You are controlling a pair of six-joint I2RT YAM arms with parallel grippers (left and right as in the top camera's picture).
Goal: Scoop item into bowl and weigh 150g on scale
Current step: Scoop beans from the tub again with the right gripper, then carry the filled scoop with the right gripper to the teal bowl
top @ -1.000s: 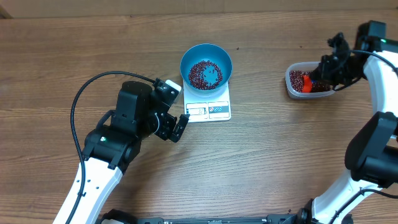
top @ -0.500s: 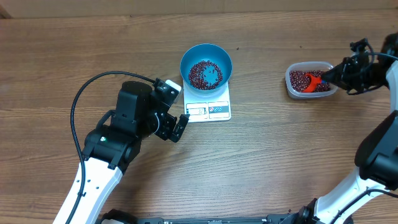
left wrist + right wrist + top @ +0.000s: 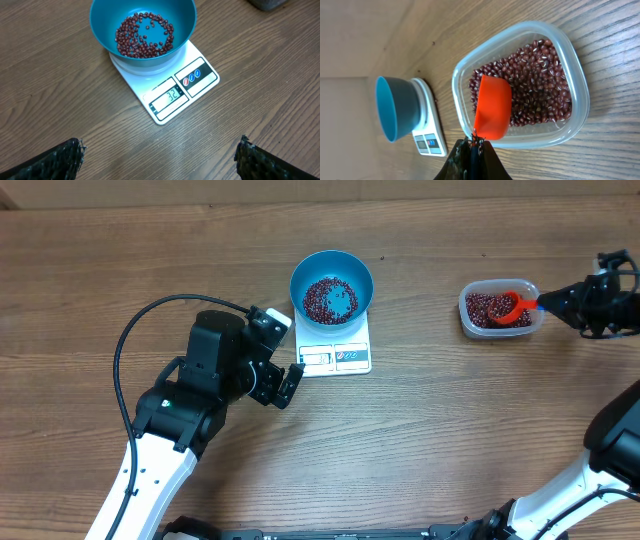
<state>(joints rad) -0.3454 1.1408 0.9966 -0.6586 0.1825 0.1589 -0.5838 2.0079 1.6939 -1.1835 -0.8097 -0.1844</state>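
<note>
The scoop [image 3: 492,107] is pinched by the right gripper [image 3: 472,146] among the beans [image 3: 540,75] in the tub [image 3: 581,100] (left gripper [image 3: 285,384] spread, beside the scale [image 3: 335,358] carrying the bowl [image 3: 300,270]), so beans may be spilled on the desk [image 3: 450,430] if it is tilted in transit

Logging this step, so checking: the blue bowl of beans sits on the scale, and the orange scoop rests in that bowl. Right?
Not quite. The orange scoop lies in the clear tub, gripped by the right end effector, as the right wrist view shows. The blue bowl of beans does sit on the scale.
</note>
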